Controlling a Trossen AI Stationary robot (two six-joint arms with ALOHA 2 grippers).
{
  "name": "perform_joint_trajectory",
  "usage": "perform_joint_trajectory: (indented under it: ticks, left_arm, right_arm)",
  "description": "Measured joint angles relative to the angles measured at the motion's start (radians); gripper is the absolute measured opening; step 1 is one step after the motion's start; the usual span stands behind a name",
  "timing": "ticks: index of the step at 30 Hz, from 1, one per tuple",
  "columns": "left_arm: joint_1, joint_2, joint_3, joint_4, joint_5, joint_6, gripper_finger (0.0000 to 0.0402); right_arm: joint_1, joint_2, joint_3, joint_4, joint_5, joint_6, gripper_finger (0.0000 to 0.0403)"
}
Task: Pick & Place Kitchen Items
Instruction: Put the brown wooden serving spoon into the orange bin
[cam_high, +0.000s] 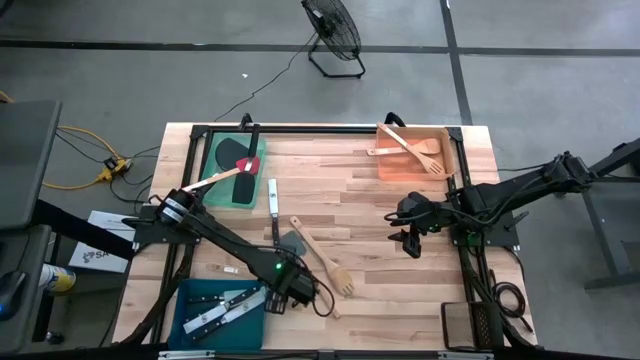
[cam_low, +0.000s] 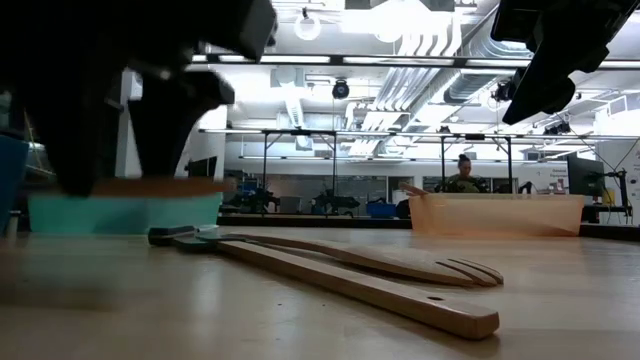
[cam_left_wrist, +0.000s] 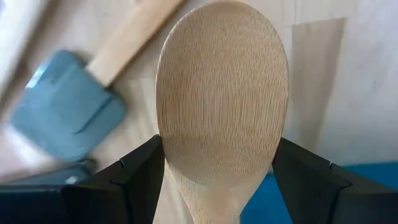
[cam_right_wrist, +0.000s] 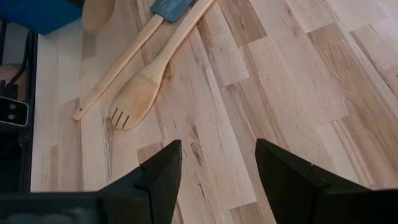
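The teal tray (cam_high: 200, 318) at the table's front left corner holds black-handled knives (cam_high: 222, 308). Just right of that tray, the left gripper (cam_high: 287, 287) pinches a wooden spoon (cam_left_wrist: 221, 106) between its fingers (cam_left_wrist: 137, 180), bowl forward. Right of that tray lie a grey spatula (cam_high: 290, 243) and a wooden fork, side by side on the bare wood. Farther from that tray, toward the table's right side, the right gripper (cam_high: 410, 245) hovers over bare boards, fingers (cam_right_wrist: 163, 171) spread, holding nothing.
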Motion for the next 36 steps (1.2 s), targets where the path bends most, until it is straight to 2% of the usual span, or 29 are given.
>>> perform_joint_trajectory:
  ticks: [5,11,15,20,26,36]
  left_arm:
    - [0.0,-0.001,0.093,-0.107,-0.054,0.003,0.0253]
    - [0.001,-0.002,0.212,-0.182,-0.166,0.033,0.0253]
    - [0.001,-0.003,0.28,-0.196,-0.256,0.07,0.0253]
    - [0.022,-0.006,0.332,-0.188,-0.35,0.105,0.0253]
    - [0.09,-0.016,0.334,-0.132,-0.37,0.175,0.0253]
    - [0.222,-0.056,0.334,0.048,-0.31,0.329,0.0252]
  right_arm:
    - [0.0,0.0,0.0,0.0,0.0,0.0,0.0196]
    - [0.0,0.0,0.0,0.019,0.001,-0.008,0.0196]
    - [0.005,0.023,0.0,0.087,0.002,-0.084,0.0196]
    - [0.052,0.08,0.0,0.18,0.092,-0.193,0.0196]
    - [0.113,0.152,0.0,0.195,0.248,-0.227,0.0196]
    - [0.134,0.28,-0.006,0.22,0.315,-0.239,0.0196]
